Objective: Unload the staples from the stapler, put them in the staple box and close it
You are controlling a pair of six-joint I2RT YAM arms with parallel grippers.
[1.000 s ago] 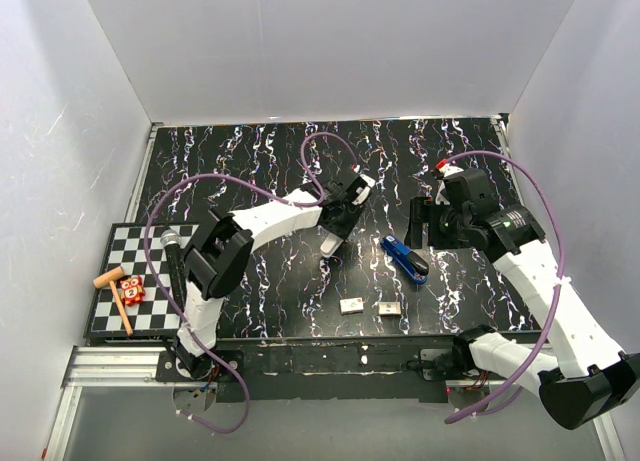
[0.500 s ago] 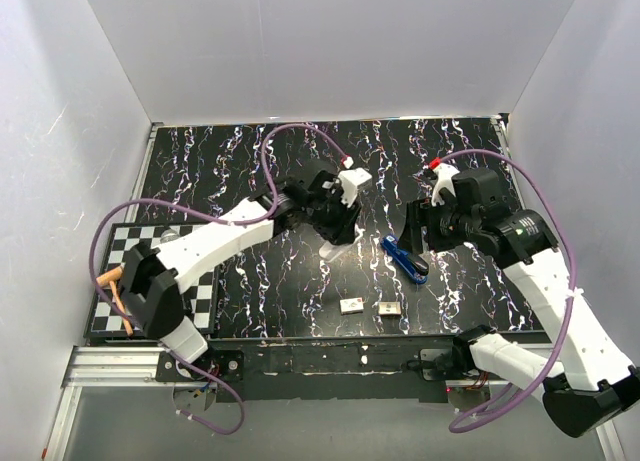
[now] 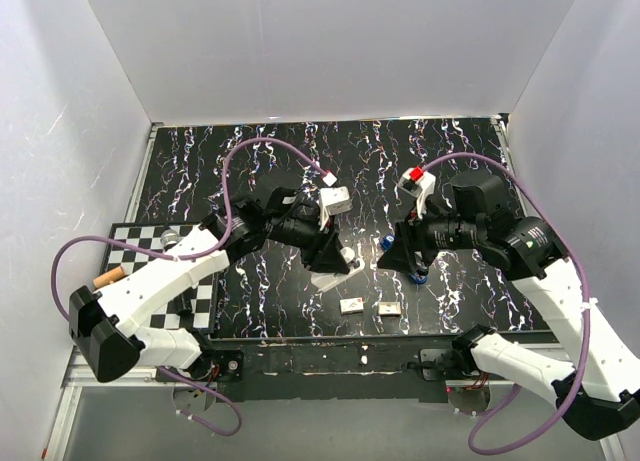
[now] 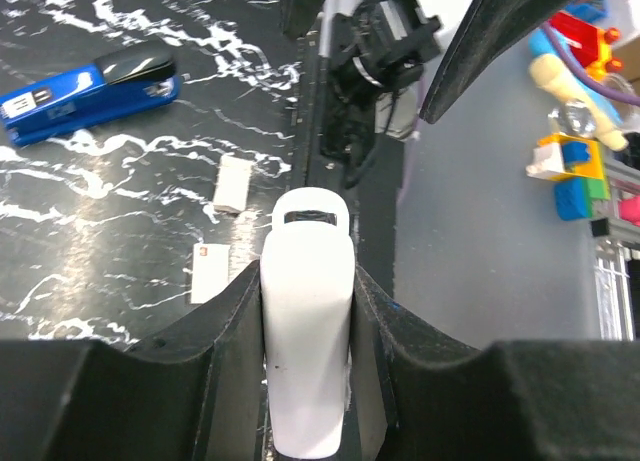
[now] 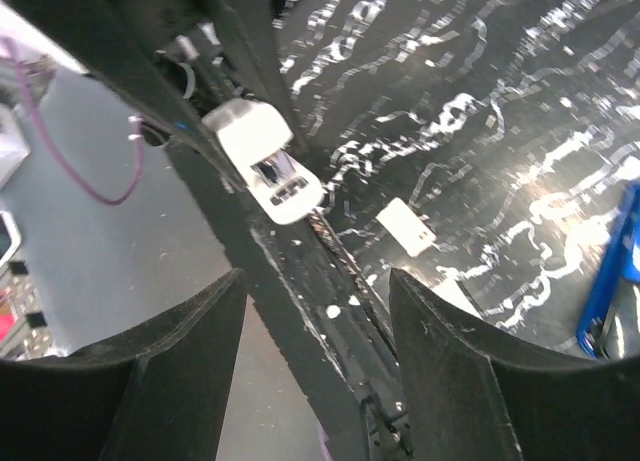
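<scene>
My left gripper [image 3: 328, 253] is shut on a white stapler [image 3: 323, 279] and holds it above the black marbled mat, near the front middle. In the left wrist view the white stapler [image 4: 305, 321] sits tight between the fingers [image 4: 235, 321]. My right gripper [image 3: 400, 258] is open and empty, hanging just right of the white stapler and over a blue stapler [image 3: 420, 274] that lies on the mat. The right wrist view shows the white stapler [image 5: 265, 161] ahead of the open right gripper [image 5: 320, 366], with the blue stapler [image 5: 610, 281] at its right edge. No loose staples are visible.
Two small staple boxes [image 3: 351, 304] [image 3: 389, 307] lie near the mat's front edge. A checkerboard [image 3: 135, 256] at the left holds a wooden hammer [image 3: 105, 278]. The blue stapler [image 4: 90, 86] and boxes [image 4: 232, 184] also show in the left wrist view. White walls enclose the table.
My left gripper has carried the white stapler toward the front of the mat and turned it. My right gripper has swung left and forward, over the blue stapler, toward the white one.
</scene>
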